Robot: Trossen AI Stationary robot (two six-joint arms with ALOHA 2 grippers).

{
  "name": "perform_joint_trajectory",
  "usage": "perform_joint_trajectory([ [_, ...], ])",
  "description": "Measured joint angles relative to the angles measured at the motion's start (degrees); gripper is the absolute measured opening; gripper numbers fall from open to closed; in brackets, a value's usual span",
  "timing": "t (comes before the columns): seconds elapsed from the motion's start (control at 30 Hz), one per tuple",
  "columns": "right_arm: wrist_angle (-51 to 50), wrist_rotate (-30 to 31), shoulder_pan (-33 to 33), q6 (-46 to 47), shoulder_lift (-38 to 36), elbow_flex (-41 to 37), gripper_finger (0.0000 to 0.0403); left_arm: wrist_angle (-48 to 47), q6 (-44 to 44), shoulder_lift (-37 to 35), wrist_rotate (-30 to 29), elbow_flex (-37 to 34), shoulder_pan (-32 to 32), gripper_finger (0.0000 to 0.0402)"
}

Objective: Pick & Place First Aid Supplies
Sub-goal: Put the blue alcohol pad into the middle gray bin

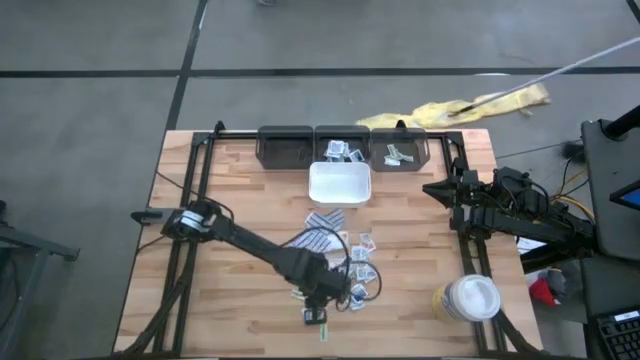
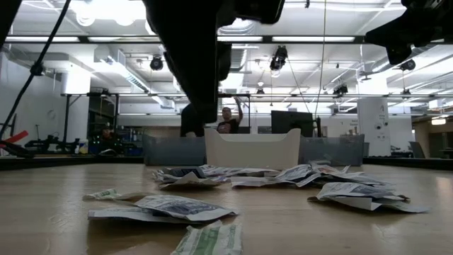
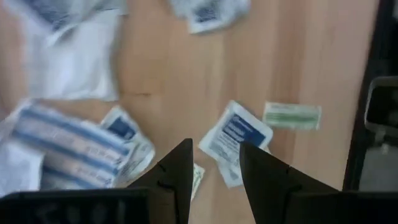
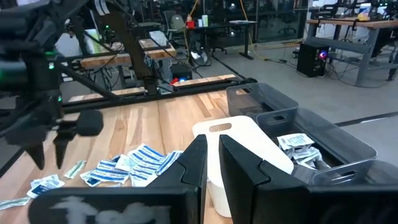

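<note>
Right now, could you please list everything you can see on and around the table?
first aid packets: many, white with blue or green print, scattered mid-table; a few in the middle and right bins
white tray: one, in front of the bins
bins: three, dark, in a row at the far edge
jar: one, white-lidded, near right corner
yellow cloth: one, on the floor beyond the table
person: one, far in the room
left tool: open above the packets
right tool: nearly closed, empty, waiting at the right edge
</note>
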Motion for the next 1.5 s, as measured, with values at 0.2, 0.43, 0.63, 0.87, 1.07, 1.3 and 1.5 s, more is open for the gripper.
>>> perform_joint_trajectory([
  [0.2,0.0,0.0,0.0,0.2,0.0,0.0,0.0038,7.9,5.0,0.0,0.0,-3.8,-1.0,0.0124],
  [0.43,0.0,0.0,0.0,0.2,0.0,0.0,0.0038,10.5,5.0,0.0,0.1,-6.7,-1.5,0.0124],
  [0.63,0.0,0.0,0.0,0.2,0.0,0.0,0.0038,11.2,6.0,0.0,0.2,-7.4,-2.7,0.0124],
  [0.87,0.0,0.0,0.0,0.2,0.0,0.0,0.0038,11.1,6.9,0.9,-1.2,-7.4,-2.9,0.0122],
  [1.07,0.0,0.0,0.0,0.2,0.0,0.0,0.0038,11.1,8.0,0.9,-5.2,-7.6,-2.9,0.0122],
  [1.3,0.0,0.0,0.0,0.2,0.0,0.0,0.0038,11.2,7.9,0.9,-4.3,-7.8,-3.1,0.0122],
  [1.5,0.0,-0.1,0.0,0.2,0.0,0.0,0.0038,11.6,7.8,0.9,-2.1,-8.4,-3.2,0.0122],
])
